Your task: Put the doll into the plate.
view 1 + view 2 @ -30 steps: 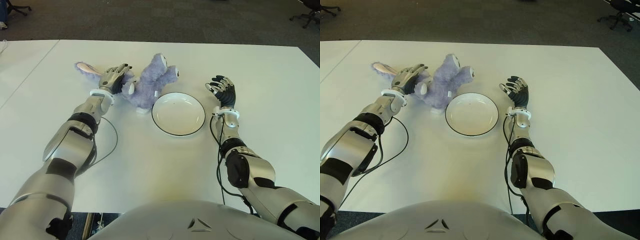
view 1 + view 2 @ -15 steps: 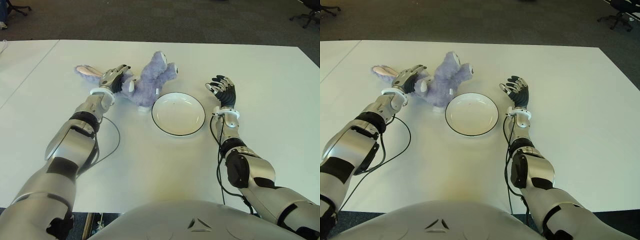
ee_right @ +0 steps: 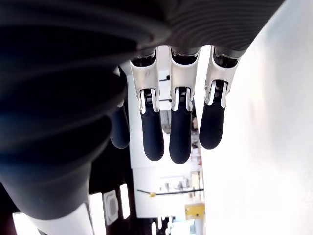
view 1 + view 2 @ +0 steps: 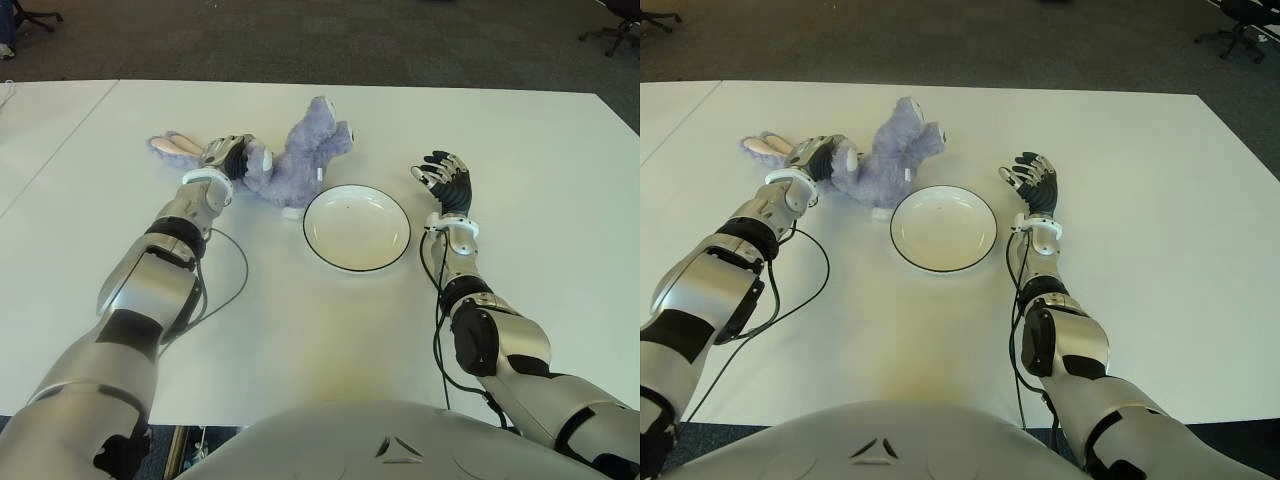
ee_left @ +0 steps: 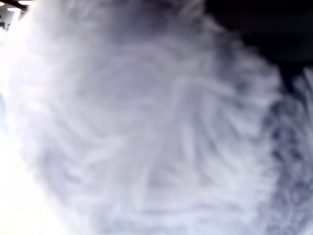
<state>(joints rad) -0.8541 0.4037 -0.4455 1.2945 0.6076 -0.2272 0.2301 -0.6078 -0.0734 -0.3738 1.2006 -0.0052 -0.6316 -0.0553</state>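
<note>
Lying on its side on the white table [image 4: 300, 330], the soft lilac plush rabbit doll [image 4: 300, 160] stretches along a slanted line: its pink-lined ears [image 4: 172, 146] point away to the robot's left, while its legs reach toward the far right, ending just beyond the far-left rim of the round white plate with a thin black edge [image 4: 357, 228]. The doll's body sits just beside that rim, not inside it, with a small white tag showing at the edge nearest the plate.

The left hand [image 4: 228, 157] is pressed into the doll's head end, between ears and body, with its fingers curled into the fur; its wrist view is filled with lilac plush and nothing else, so the hand reads as still closing on the doll. From this hand the plate lies to the right and a little nearer the robot, and the doll's bulk sits between the two.

The right hand [image 4: 445, 184] shows on the plate's right side, well apart from the doll, palm upright and fingers [image 3: 179, 132] loosely extended, holding nothing.

My judgement: the left arm is plainly the one placed to act, and carrying the doll rightward along its own long axis would bring the body over the plate first, with the ears trailing.
</note>
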